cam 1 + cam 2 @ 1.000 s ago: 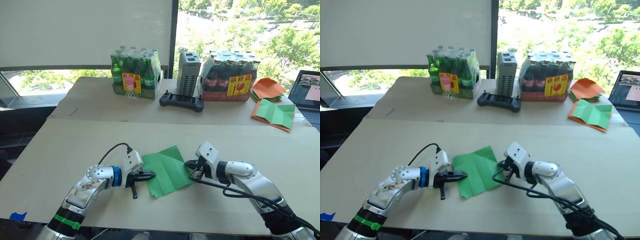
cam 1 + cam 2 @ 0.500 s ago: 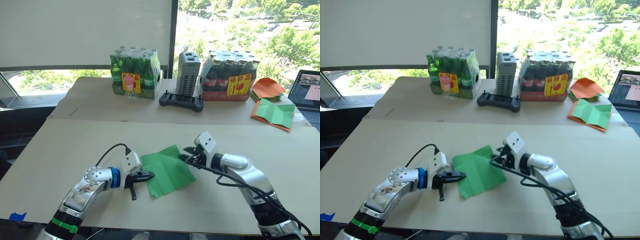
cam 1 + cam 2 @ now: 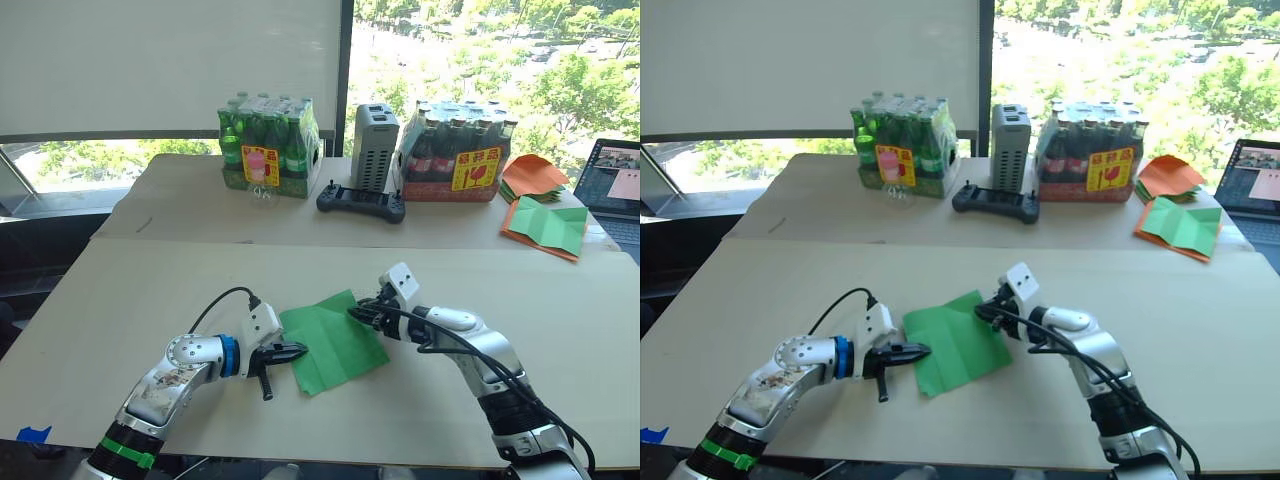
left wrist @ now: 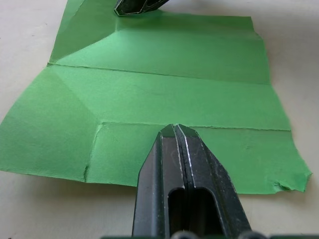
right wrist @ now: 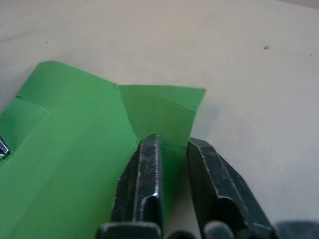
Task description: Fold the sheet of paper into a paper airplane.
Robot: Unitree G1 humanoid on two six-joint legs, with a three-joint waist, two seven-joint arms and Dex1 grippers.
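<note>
- The left gripper (image 3: pixel 301 350) is seen at the near-left edge of the sheet of paper (image 3: pixel 332 340), its two black fingers pressed together with no gap; the tip is laid on the paper's edge, and whether paper is nipped between the fingers cannot be told.
- The sheet of paper is found flat on the near table (image 3: pixel 130 300), midway between the two arms, as a thin matte bright green piece crossed by straight crease lines; one near corner is ragged.
- The right gripper (image 3: pixel 356 313) is placed at the sheet's far-right corner, fingers narrowly parted, with a raised flap of the corner standing between them.
- The coming move is judged to turn on that corner: it lies directly at the right gripper, and the sheet's long creases run across the line between the two grippers, so the fold would be carried across toward the left gripper, which acts as the anchor.
- Farther off, on the far table (image 3: pixel 190 205), two shrink-wrapped bottle packs (image 3: pixel 272 145), a grey box (image 3: pixel 374 147) and a black controller (image 3: pixel 361 201) are noted; orange sheets (image 3: pixel 535 178) lie at the far right.
</note>
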